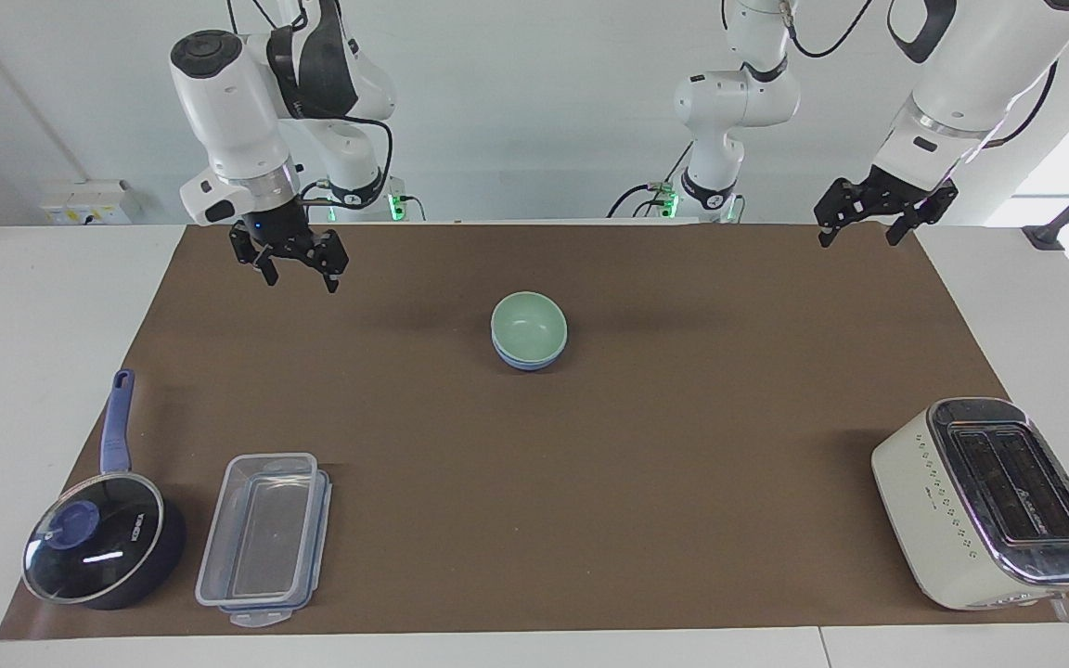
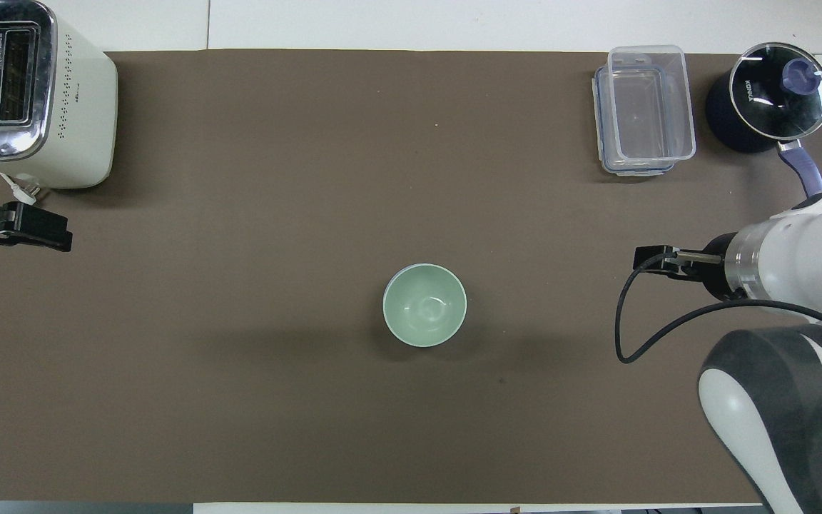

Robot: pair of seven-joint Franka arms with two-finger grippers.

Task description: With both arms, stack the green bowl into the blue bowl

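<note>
The green bowl (image 1: 528,321) sits nested inside the blue bowl (image 1: 525,362) on the brown mat, near the middle of the table. In the overhead view only the green bowl (image 2: 424,305) shows; the blue bowl is hidden under it. My right gripper (image 1: 301,281) is open and empty, up in the air over the mat toward the right arm's end, well apart from the bowls; it also shows in the overhead view (image 2: 650,258). My left gripper (image 1: 855,241) is open and empty, and waits raised over the mat's edge at the left arm's end (image 2: 54,235).
A cream toaster (image 1: 989,501) stands at the left arm's end, farther from the robots. A clear lidded container (image 1: 265,538) and a dark-blue saucepan with a glass lid (image 1: 103,547) stand at the right arm's end, farther from the robots.
</note>
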